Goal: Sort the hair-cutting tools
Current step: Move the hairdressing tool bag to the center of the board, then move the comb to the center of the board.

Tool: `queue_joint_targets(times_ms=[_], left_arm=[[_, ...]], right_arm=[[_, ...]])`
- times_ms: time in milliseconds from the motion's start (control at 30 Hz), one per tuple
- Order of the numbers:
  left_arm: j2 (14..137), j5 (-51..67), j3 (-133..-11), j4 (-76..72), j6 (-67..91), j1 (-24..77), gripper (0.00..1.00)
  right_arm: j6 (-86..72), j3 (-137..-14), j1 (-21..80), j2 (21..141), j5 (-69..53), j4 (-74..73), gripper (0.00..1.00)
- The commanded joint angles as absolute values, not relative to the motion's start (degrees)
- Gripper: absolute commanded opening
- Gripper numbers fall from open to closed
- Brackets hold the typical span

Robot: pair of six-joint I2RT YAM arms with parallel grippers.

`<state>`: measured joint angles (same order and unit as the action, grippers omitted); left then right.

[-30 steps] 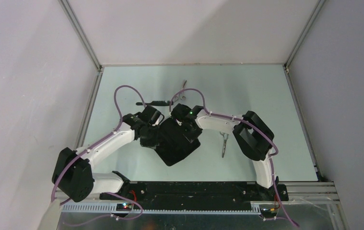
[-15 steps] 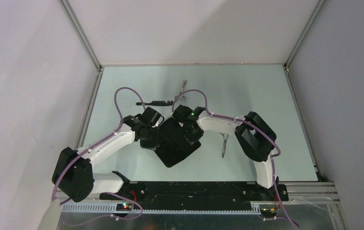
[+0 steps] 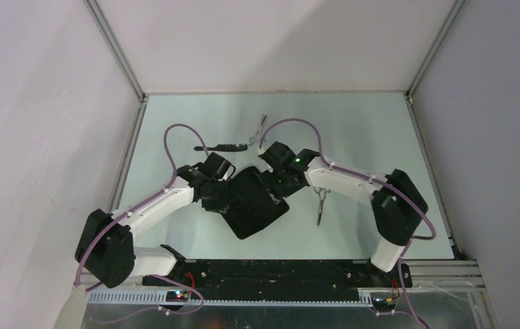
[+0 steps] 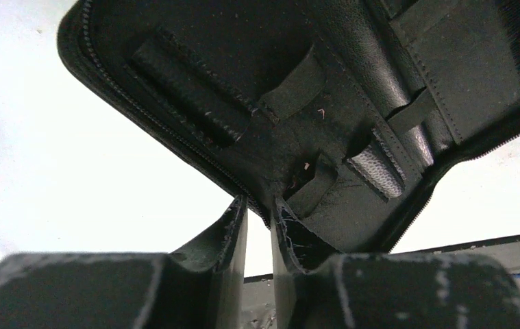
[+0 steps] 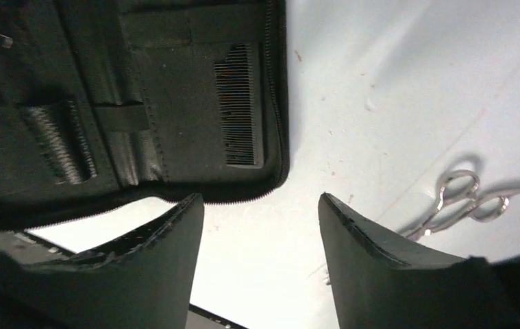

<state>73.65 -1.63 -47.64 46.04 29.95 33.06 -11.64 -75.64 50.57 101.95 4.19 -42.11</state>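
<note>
The black case (image 3: 251,207) lies open mid-table. Its inside shows in the left wrist view, with straps and pockets (image 4: 277,103). One black comb (image 5: 238,103) lies tucked in the case near its zip edge. A second comb (image 3: 221,147) lies on the table behind the case. One pair of silver scissors (image 3: 320,203) rests right of the case, also seen as scissors (image 5: 459,197) beside my right gripper. Another pair of scissors (image 3: 260,127) lies farther back. My left gripper (image 4: 259,205) stands a slit apart around the case's zip edge. My right gripper (image 5: 260,205) is open and empty over bare table.
Metal frame rails (image 3: 128,151) border the table on both sides, with white walls behind. The arms' black base bar (image 3: 270,271) runs along the near edge. Purple cables (image 3: 175,137) loop above both wrists.
My right arm has drawn back to the right off the case, and its jaws have spread wide. My left gripper's jaws have parted slightly at the case's edge.
</note>
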Motion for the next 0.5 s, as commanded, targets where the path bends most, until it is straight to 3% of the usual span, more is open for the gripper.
queue_joint_targets(times_ms=[0,133,300,367,467], left_arm=[[72.3,-5.2,-49.2,45.1,30.5,33.5,0.27],[71.5,-6.7,-50.0,45.2,32.0,33.5,0.51],[68.0,-7.9,-51.7,46.8,34.1,31.3,0.92],[66.2,-8.1,-52.8,47.7,34.1,29.1,0.99],[63.9,-7.2,-54.8,47.7,34.0,24.2,0.99]], right_arm=[[-13.4,-73.0,48.3,91.9,3.3,-36.7,0.68],[-15.3,-68.6,45.0,82.9,3.5,-32.4,0.73],[-18.1,-61.4,38.1,72.4,3.1,-24.7,0.82],[-19.0,-57.3,35.1,67.5,2.2,-21.1,0.85],[-20.0,-53.7,30.6,64.2,0.9,-14.8,0.90]])
